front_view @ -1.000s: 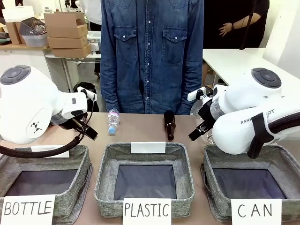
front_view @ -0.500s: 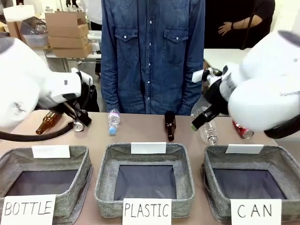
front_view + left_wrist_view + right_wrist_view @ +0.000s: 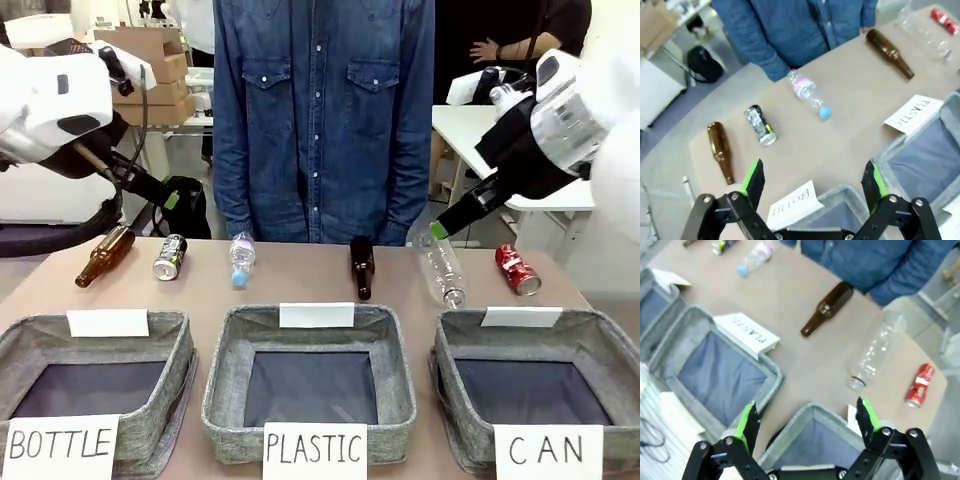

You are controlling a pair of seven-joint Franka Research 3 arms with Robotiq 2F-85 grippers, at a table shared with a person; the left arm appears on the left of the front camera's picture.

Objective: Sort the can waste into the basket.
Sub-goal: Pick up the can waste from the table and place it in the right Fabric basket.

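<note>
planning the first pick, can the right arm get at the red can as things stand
Probably yes: the right gripper hangs open above, and the red can lies apart from the clear bottle with nothing over it.

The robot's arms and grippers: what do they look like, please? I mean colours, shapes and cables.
The left arm and the right arm have smooth, rounded white shells. A black cable loops from the left arm. The left gripper and the right gripper are black, with slim linkage fingers carrying bright green pads.
</note>
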